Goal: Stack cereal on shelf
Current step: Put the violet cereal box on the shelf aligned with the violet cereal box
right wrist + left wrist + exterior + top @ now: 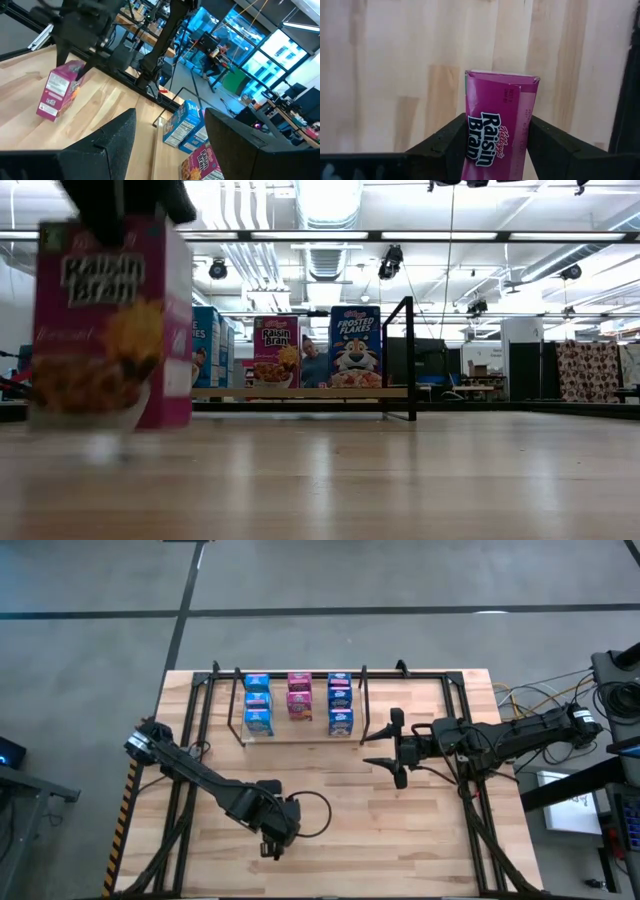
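A pink Raisin Bran cereal box (110, 320) stands near the table's front left, with my left gripper (272, 840) coming down on it from above and shut on it. In the high view the gripper hides the box. The shelf (300, 737), black rods over a pale wood panel, stands at the far middle. It holds several blue boxes (257, 705) and pink boxes (299, 695) upright in rows. My right gripper (397, 750) hangs open and level to the right of the shelf, with nothing between its fingers. My left gripper pinches the pink box between its two fingers, on two opposite sides near the top end (470, 145). The fingers (445, 145) come from above, pointing steeply down. The box stands about upright below them, its bottom end (47, 114) at the table; whether it rests there I cannot tell.
Slanted black support frames run along the table's left side (180, 780) and right side (480, 810). A thin cable loop (318, 815) lies beside my left gripper. Bare wood (400, 840) stretches between the shelf and the front edge. A person (220, 50) sits in the room beyond.
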{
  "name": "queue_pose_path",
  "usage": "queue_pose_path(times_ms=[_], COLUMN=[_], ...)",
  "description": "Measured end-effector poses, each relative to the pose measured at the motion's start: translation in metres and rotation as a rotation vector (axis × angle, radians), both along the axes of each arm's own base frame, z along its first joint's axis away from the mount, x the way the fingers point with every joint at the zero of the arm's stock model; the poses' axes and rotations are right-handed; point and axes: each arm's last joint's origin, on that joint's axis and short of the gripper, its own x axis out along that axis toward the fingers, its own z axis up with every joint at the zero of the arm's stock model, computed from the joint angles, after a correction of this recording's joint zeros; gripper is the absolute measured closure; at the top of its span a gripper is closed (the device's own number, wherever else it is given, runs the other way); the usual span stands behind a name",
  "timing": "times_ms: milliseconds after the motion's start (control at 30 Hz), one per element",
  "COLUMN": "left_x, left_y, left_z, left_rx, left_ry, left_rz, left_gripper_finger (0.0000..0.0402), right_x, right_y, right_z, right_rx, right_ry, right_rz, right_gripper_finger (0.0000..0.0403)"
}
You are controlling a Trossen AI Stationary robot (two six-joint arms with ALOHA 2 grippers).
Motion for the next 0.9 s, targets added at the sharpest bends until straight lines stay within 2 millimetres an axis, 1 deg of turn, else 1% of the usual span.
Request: queue_pose_path(times_ms=[200, 300, 433, 567, 733, 900], left_x=[0.007, 0.013, 0.019, 0.025, 0.032, 0.037], left_y=[0.016, 0.029, 0.051, 0.075, 0.108, 0.144], left_z=[0.027, 0.039, 0.049, 0.054, 0.054, 0.055], left_rx=[0.039, 0.060, 0.098, 0.140, 0.185, 0.220], left_ry=[-0.004, -0.011, -0.001, 0.016, 0.030, 0.040], left_rz=[-0.080, -0.121, -0.181, -0.251, -0.329, -0.360], left_gripper_finger=[0.0235, 0.0235, 0.0235, 0.0235, 0.0235, 0.0235], right_x=[0.000, 0.000, -0.001, -0.005, -0.011, -0.017], right_y=[0.000, 0.000, 0.000, -0.001, -0.001, -0.002], right_z=[0.000, -0.002, -0.004, -0.004, -0.002, -0.003], right_rx=[0.009, 0.009, 0.022, 0.045, 0.091, 0.131], right_ry=[0.005, 0.023, 0.044, 0.061, 0.081, 0.113], right_rz=[-0.001, -0.001, -0.004, -0.007, -0.013, -0.020], right_gripper_finger=[0.0177, 0.0177, 0.0177, 0.0177, 0.0177, 0.0177])
